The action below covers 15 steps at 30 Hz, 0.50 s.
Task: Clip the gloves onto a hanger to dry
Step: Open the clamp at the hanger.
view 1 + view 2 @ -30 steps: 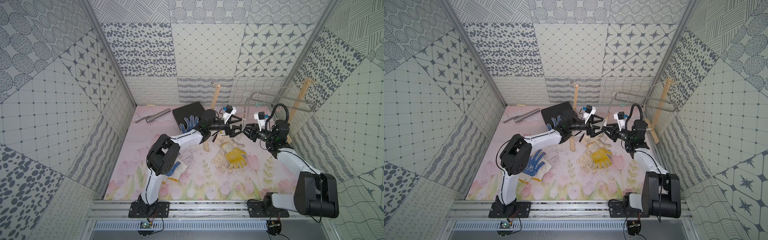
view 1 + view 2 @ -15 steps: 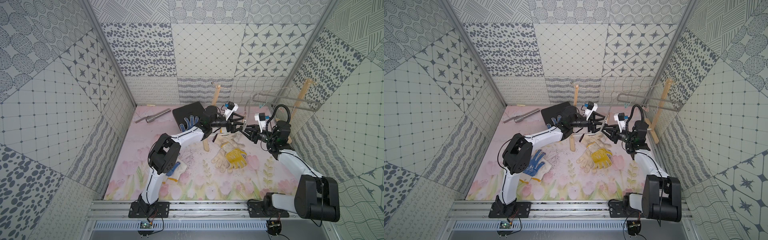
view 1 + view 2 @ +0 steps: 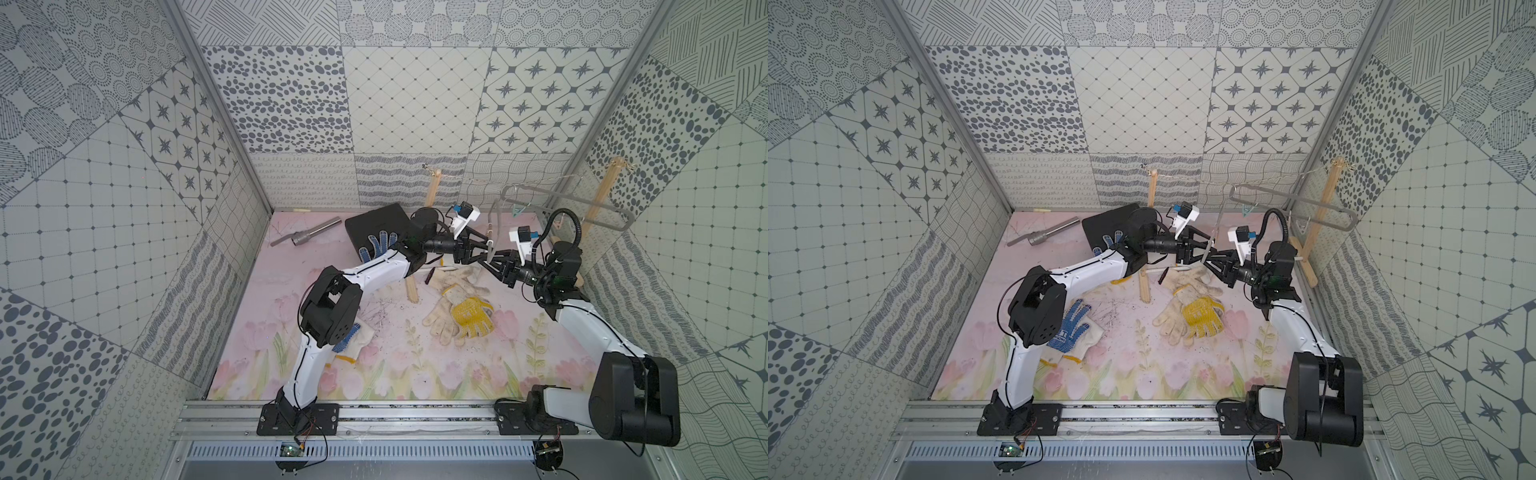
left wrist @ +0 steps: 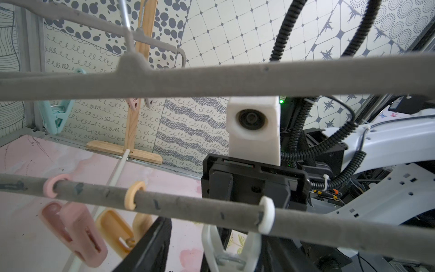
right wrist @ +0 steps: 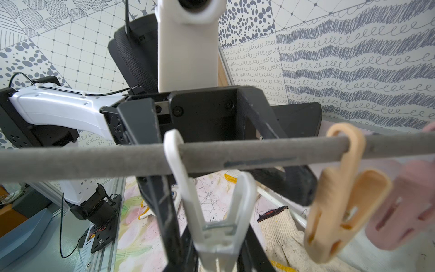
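Observation:
The hanger's grey bar (image 4: 200, 209) (image 5: 94, 160) runs across both wrist views and shows edge-on in a top view (image 3: 491, 232). A white peg (image 4: 231, 249) (image 5: 216, 223) hangs from it. My right gripper (image 5: 217, 256) (image 3: 488, 264) (image 3: 1210, 262) is shut on the peg's lower part. My left gripper (image 4: 223, 254) (image 3: 484, 251) (image 3: 1204, 253) faces it, jaws apart on either side of the peg and bar. The gloves lie on the floor: a yellow-dotted one (image 3: 471, 316), a cream one (image 3: 455, 276) (image 5: 282, 235) and two blue-dotted ones (image 3: 378, 245) (image 3: 1073, 324).
An orange peg (image 5: 341, 195) and a pink peg (image 4: 75, 230) hang further along the bar. A second grey hanger loop (image 3: 598, 203) with a teal peg (image 3: 515, 212) hangs from string between wooden posts (image 3: 432, 191). A black box (image 3: 382, 220), a metal tube (image 3: 309, 235) and a wooden stick (image 3: 411, 289) lie behind and between.
My left gripper has reached forward over the hanger bar and its jaws have narrowed around the white peg. The right gripper has kept its hold and barely moved.

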Motion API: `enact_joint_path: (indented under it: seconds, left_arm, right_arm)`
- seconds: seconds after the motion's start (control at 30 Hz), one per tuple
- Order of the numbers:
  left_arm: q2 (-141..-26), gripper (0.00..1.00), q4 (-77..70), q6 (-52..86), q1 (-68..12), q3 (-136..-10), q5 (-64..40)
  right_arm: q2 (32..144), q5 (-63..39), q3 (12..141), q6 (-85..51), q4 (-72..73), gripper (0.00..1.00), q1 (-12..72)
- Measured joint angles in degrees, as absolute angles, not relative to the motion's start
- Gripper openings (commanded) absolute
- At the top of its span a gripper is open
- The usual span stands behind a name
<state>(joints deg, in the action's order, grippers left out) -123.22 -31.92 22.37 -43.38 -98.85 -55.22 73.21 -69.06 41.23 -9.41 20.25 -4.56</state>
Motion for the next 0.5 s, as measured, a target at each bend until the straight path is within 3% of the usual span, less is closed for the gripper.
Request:
enact_joint_path:
  seconds: [0.1, 0.37, 0.43, 0.5]
  left_arm:
    - [-123.22, 0.34, -32.42, 23.81, -43.38, -98.52, -56.21]
    - [-124.07, 0.09, -35.86, 27.94, -43.38, -98.10, -57.87]
    - [-124.40, 0.01, -37.17, 28.49, -43.35, -98.02, -58.24]
    - [-124.62, 0.00, -38.37, 29.34, -43.35, -97.84, -58.41]
  right_arm:
    - [73.21, -68.95, 41.23, -9.34, 19.94, 0.15, -4.51]
    - [73.21, -68.79, 40.64, -8.51, 19.81, 0.17, -4.51]
    - [73.21, -68.69, 40.58, -8.51, 19.51, 0.26, -4.54]
    - [73.21, -68.69, 40.58, -8.40, 19.25, 0.53, -4.51]
